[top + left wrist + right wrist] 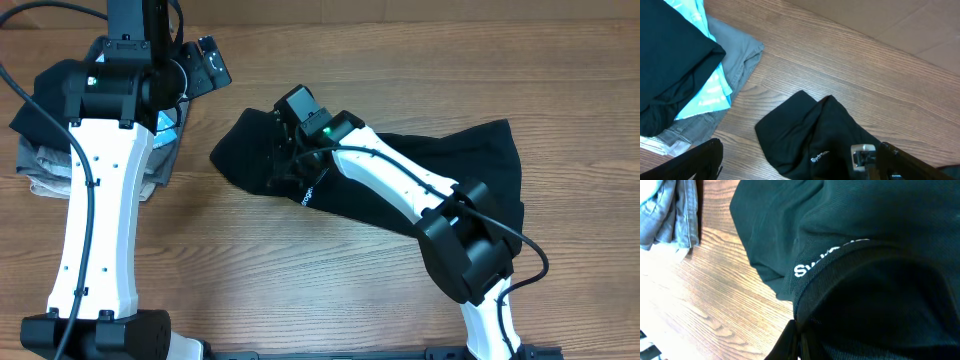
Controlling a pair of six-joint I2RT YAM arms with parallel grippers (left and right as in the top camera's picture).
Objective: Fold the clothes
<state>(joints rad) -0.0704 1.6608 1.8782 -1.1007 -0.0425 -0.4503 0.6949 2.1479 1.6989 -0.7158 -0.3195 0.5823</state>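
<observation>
Overhead view: the black T-shirt [485, 165] lies rumpled across the middle of the bench [300, 270], partly under your right arm. Your right gripper [799, 340] is clenched on a fold by the white lettering. Your left gripper [797, 150] hangs spread wide and empty, just beside the pile of folded garments [40, 170].

White-shelled left arm [100, 210] and white-shelled right arm [385, 175]: black joint housings, black cables, small screw holes; green light [326, 128] at right arm's ten-o'clock end.
</observation>
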